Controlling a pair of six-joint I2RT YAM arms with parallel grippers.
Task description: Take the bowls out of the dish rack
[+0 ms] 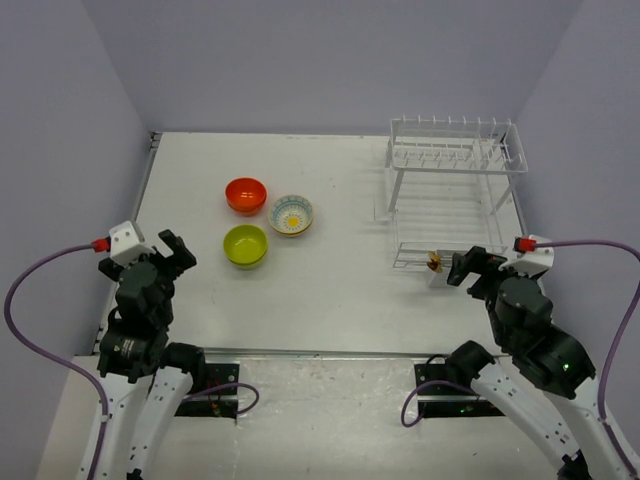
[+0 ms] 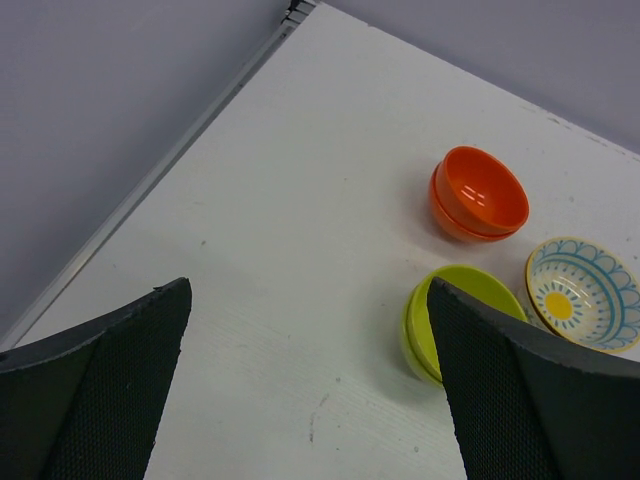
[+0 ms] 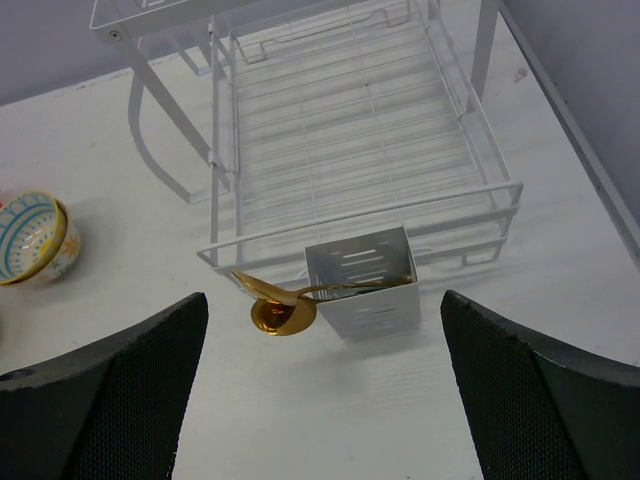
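Observation:
Three bowl spots sit on the table left of centre: orange bowls nested as a pair, lime green bowls also nested, and a floral bowl resting in a beige one. The white wire dish rack stands at the back right, with no bowl showing on either tier. My left gripper hovers open just left of the green bowls. In front of the rack, my right gripper is open and holds nothing.
A white cutlery basket hangs on the rack's near edge, with gold spoons sticking out to the left. Grey walls close in the table on three sides. The table's left edge rail runs close to the left arm.

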